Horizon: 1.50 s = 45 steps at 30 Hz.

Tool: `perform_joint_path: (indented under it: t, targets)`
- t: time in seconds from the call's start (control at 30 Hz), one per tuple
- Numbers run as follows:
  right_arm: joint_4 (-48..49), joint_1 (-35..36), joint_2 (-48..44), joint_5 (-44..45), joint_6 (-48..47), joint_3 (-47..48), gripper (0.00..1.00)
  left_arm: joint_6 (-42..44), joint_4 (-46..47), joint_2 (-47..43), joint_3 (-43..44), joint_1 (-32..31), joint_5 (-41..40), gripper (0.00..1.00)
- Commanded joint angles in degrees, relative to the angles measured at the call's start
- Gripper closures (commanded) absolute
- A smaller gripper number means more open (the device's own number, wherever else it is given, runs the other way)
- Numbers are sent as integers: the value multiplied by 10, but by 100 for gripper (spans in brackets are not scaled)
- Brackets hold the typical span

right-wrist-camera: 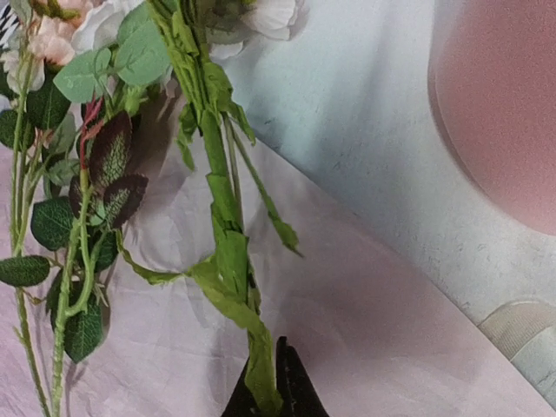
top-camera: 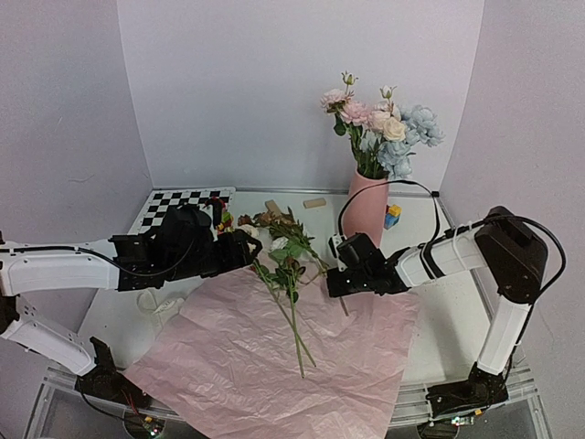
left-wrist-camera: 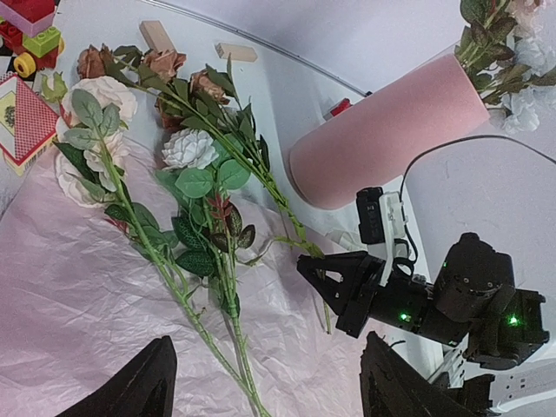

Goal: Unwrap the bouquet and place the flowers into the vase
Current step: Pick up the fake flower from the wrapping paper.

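Several flowers (top-camera: 285,274) lie lengthwise, blooms toward the vase (top-camera: 367,208).

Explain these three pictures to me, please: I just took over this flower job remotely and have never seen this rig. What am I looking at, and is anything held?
Two robot arms are bolted at the near edge of a table. The wide picture comes from a camera above and behind them; the other two come from cameras on each wrist.

The left gripper hangs open over the flowers and holds nothing; its dark fingertips show at the bottom of the left wrist view. The right gripper is shut on a green flower stem, seen up close in the right wrist view.

On the table lie the unfolded pink paper, loose flowers across it, a checkerboard, wooden blocks and toy bricks. The pink vase at the back already holds several blooms.
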Motion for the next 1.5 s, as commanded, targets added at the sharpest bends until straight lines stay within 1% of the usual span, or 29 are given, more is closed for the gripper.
perform_joint_path:
  t: [0.0, 0.07, 0.17, 0.3, 0.4, 0.53, 0.77, 0.87, 1.03, 1.1, 1.27, 1.37, 1.47]
  targets:
    - [-21, 3, -37, 14, -3, 10, 100, -5, -7, -4, -1, -2, -9, 26]
    - [-23, 3, -54, 19, -1, 1, 100, 3, -7, 4, 8, -2, -9, 26]
    - [-42, 4, -77, 3, 8, 4, 100, 6, -7, 10, 17, -2, -24, 27]
    - [-62, 7, -101, -44, 24, 18, 100, -38, 7, -2, -3, -2, -78, 27]
    - [-92, 8, -117, -44, 32, 42, 100, -58, 28, -8, -18, -2, -106, 26]
    - [-120, 8, -134, -26, 35, 71, 100, -41, 37, 0, -2, -2, -113, 26]
    - [-138, 8, -134, -54, 68, 118, 100, -48, 47, -30, -12, -2, -129, 23]
    - [-140, 10, -145, -70, 84, 117, 100, -44, 64, -39, -13, -2, -116, 19]
    - [-134, 14, -190, -117, 116, 91, 100, -46, 64, -75, -31, -2, -66, 17]
    - [-130, 16, -211, -129, 123, 84, 100, -42, 62, -97, -44, -2, -44, 11]
    - [-96, 17, -256, -132, 136, 45, 100, -42, 53, -157, -74, -2, -11, 1]
    - [-76, 17, -267, -137, 138, 38, 100, -37, 59, -185, -87, -2, 11, 1]
    - [-58, 17, -282, -146, 155, 19, 100, -31, 87, -205, -98, -2, 41, 2]
